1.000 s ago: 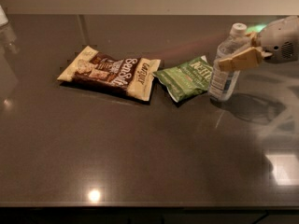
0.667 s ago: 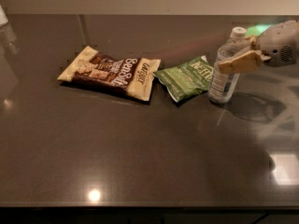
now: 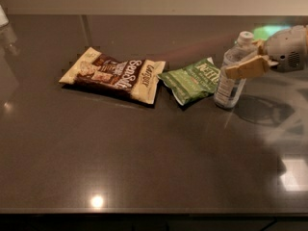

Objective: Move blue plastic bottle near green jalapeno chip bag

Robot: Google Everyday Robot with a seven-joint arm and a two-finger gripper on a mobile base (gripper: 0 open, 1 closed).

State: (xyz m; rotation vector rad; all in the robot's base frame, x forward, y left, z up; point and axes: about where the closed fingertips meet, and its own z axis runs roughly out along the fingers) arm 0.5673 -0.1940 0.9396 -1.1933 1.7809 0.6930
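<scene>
1. The gripper (image 3: pixel 243 57), near the table's (image 3: pixel 144 167) far right edge, is opening around the blue plastic bottle (image 3: pixel 227 88).
2. The bottle stands upright just right of the green jalapeno chip bag (image 3: pixel 192 78).

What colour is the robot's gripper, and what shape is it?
The gripper, at the right edge of the view, is pale tan in front, with a rounded light-grey body behind that has a small dark grille. No cables show.
</scene>
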